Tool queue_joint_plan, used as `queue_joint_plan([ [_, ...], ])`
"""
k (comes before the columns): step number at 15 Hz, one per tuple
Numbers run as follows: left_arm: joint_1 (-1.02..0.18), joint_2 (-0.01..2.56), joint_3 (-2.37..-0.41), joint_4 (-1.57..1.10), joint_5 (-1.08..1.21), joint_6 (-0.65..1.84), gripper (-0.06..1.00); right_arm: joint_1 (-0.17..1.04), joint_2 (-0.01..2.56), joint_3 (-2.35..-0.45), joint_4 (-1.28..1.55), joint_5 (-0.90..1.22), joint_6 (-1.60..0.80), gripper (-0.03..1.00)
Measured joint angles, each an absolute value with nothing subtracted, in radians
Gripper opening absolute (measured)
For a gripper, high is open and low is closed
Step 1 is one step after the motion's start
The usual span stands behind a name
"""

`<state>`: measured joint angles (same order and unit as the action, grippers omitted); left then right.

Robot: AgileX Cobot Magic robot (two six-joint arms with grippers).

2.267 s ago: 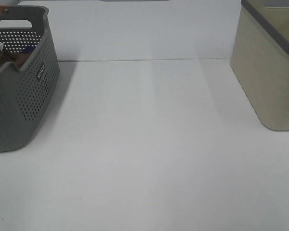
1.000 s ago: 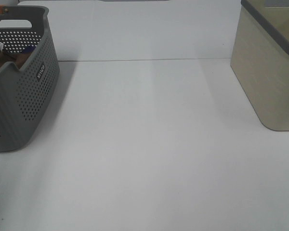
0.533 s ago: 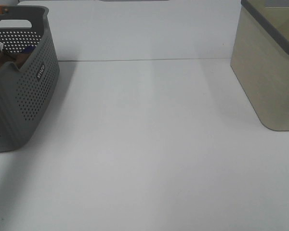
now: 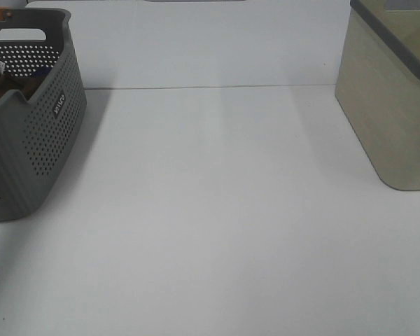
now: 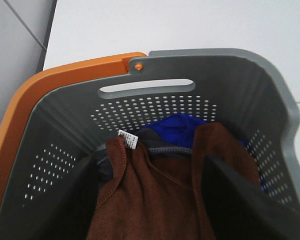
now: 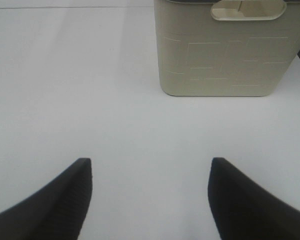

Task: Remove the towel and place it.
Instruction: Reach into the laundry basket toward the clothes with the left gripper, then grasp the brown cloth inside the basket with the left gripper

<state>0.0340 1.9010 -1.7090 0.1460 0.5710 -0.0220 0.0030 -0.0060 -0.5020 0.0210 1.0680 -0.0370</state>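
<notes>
The dark brown towel [image 5: 155,200] lies bunched in the grey perforated basket [image 5: 215,75], with a white label on its hem. My left gripper [image 5: 150,165] hangs above the basket. Its dark fingers [image 5: 230,200] stand wide apart above the towel's folds, open. In the high view only a brown strip of the towel [image 4: 3,87] shows over the rim of the basket [image 4: 42,140] at the far left, and neither arm appears there. My right gripper [image 6: 151,162] is open over bare white table with nothing between its fingers.
A blue cloth [image 5: 177,125] and a grey one lie under the towel. An orange rim [image 5: 65,75] wraps the basket's outer side. A tall beige bin [image 4: 392,105] stands at the table's right, ahead of the right gripper as the beige bin [image 6: 220,50]. White table [image 4: 217,210] lies between the two containers.
</notes>
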Motion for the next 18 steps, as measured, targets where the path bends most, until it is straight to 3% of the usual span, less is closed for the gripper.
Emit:
queue_joint_plan([
  [10, 0.056, 2.384, -2.230, 0.196, 0.816, -0.056, 0.51, 0.003, -0.006, -0.502, 0.021, 1.068, -0.037, 0.64],
  [18, 0.067, 2.523, -2.351, 0.253, 0.816, -0.056, 0.51, 0.003, -0.006, -0.502, 0.021, 1.068, -0.037, 0.64],
])
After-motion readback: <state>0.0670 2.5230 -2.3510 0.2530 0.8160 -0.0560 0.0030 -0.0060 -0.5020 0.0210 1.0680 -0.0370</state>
